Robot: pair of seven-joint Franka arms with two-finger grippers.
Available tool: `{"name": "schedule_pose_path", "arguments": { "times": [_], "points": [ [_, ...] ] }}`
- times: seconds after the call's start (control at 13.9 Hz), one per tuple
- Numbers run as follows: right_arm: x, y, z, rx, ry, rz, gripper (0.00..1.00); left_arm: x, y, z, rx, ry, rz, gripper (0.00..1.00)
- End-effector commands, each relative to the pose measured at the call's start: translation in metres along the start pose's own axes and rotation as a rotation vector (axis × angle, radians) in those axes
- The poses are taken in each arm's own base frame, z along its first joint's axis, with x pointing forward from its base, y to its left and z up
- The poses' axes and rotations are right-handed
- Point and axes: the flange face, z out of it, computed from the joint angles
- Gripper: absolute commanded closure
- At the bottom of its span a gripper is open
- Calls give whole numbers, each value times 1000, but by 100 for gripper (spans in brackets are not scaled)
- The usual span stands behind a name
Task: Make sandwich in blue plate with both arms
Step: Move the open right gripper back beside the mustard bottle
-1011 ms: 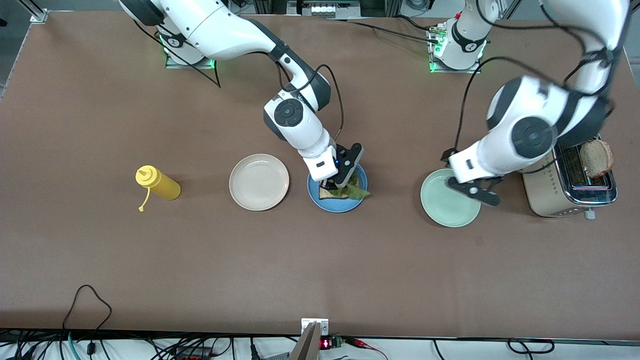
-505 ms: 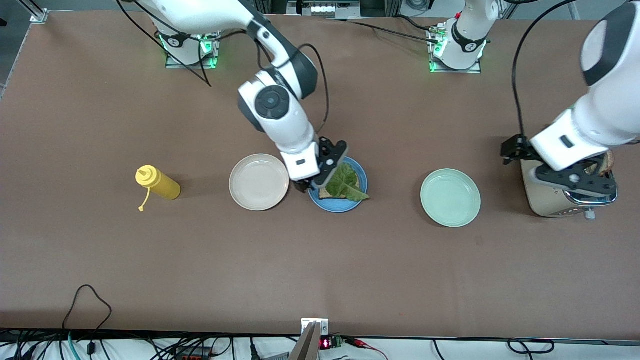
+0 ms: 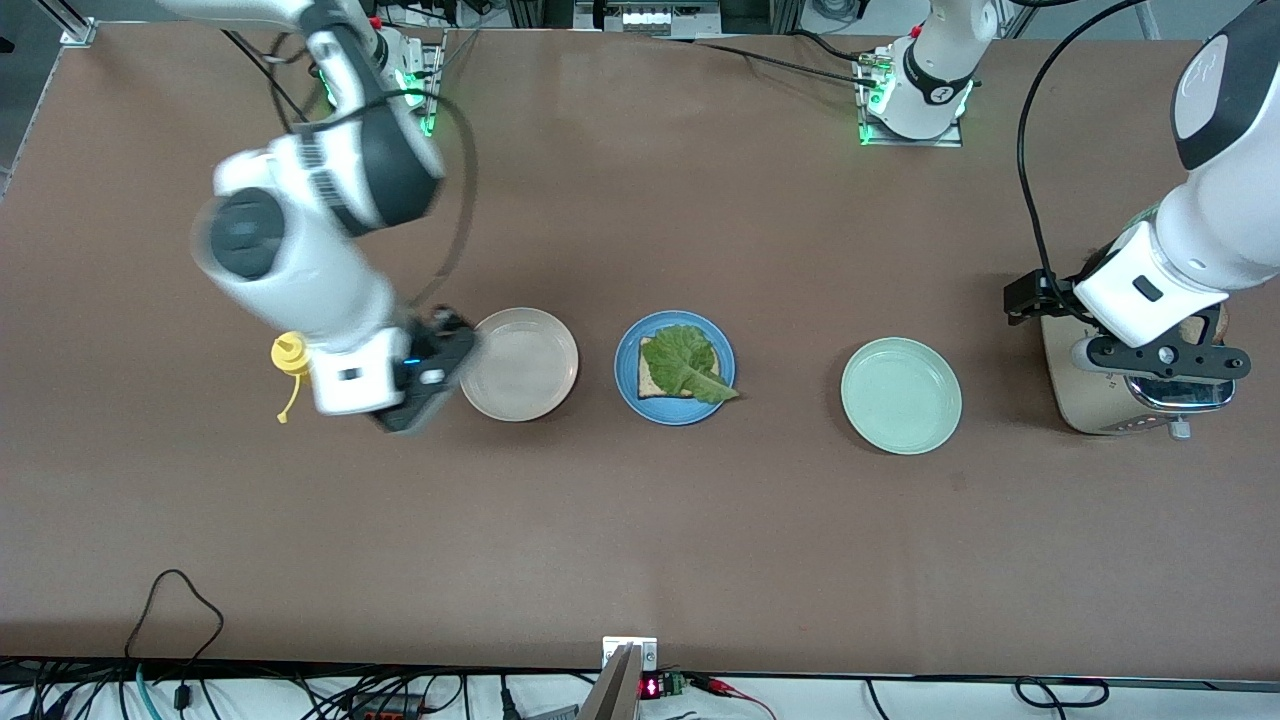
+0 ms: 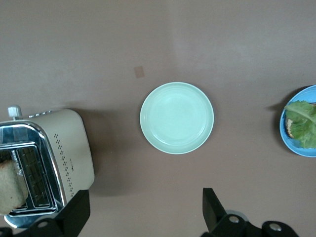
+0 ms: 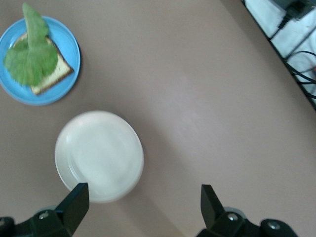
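From the front, the blue plate sits mid-worktop and is my landmark. On it lies one bread slice with a lettuce leaf on top; the sandwich lacks its top slice. My right hand hangs empty by the beige plate, toward the right arm's end from the blue plate. My left hand is over the toaster, past the green plate.

In my left wrist view, my fingers stand wide apart, holding nothing. A second bread slice sticks up from the toaster slot.

In my right wrist view, my fingers are spread wide and empty above the beige plate's edge.

That toast looks light, stiff and crumbly; I'd pinch its exposed upper edge gently across the flat faces. The leaf is limp and could slide.
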Motion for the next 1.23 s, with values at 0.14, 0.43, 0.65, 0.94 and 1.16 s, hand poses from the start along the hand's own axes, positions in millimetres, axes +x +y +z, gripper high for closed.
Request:
{"name": "schedule_pose_path", "arguments": {
  "times": [0.14, 0.43, 0.65, 0.94, 1.16],
  "points": [
    [-85, 41, -63, 121, 63, -118, 0, 0, -15, -3, -28, -16, -29, 0],
    [-176, 67, -62, 278, 325, -138, 0, 0, -12, -3, -29, -14, -27, 0],
    [-247, 98, -32, 366, 564, -198, 0, 0, -11, -4, -28, -14, -25, 0],
    [-333, 137, 34, 438, 756, -261, 0, 0, -12, -3, -29, -15, -25, 0],
    [-384, 155, 93, 445, 904, -303, 0, 0, -11, -4, -30, -16, -23, 0]
  ]
}}
